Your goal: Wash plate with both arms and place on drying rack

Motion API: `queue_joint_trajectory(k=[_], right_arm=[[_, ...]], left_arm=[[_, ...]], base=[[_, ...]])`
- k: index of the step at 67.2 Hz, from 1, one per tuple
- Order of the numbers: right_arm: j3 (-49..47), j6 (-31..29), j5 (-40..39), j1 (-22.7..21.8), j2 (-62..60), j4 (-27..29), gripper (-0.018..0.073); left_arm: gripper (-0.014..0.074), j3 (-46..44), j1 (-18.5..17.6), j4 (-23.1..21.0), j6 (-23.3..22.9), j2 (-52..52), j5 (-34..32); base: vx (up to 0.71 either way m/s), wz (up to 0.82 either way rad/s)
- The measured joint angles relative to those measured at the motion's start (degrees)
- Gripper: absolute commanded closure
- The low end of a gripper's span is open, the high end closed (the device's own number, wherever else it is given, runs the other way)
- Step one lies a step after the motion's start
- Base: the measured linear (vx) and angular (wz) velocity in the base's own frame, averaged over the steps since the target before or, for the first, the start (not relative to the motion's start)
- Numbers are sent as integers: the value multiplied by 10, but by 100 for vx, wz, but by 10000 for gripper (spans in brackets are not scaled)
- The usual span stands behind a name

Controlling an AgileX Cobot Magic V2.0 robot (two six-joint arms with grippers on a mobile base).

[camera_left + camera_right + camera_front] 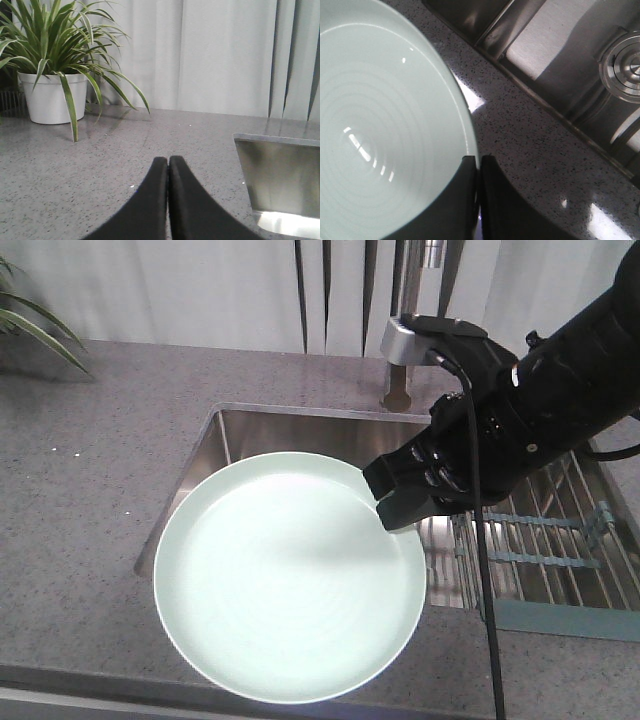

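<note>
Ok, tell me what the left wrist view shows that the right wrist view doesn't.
Only the left wrist view: a potted plant, curtains, and the left gripper shut on nothing. Only the right wrist view: the plate, its rim pinched by the right gripper, and the drain. Both: the speckled grey countertop and the steel sink.

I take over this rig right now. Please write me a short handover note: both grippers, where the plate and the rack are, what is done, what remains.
Right gripper: shut on the rim of the round pale mint-green plate, holding it over the front edge of the steel sink.
Left gripper: shut, empty, over the grey counter left of the sink.
Flat steel-rod drying rack: right of the plate; the plate is not on it.
Done: plate is lifted. Whether it is washed, I cannot tell.
Left: set it on the rack.
</note>
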Motion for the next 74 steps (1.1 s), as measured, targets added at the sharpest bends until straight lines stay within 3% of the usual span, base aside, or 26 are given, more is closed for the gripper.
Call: queue_joint_trajectory(k=[74], right_arm=[[0,0,0,0,0,0,564]], left_arm=[[603,0,0,0,0,0,0]], base=[[5,-9]])
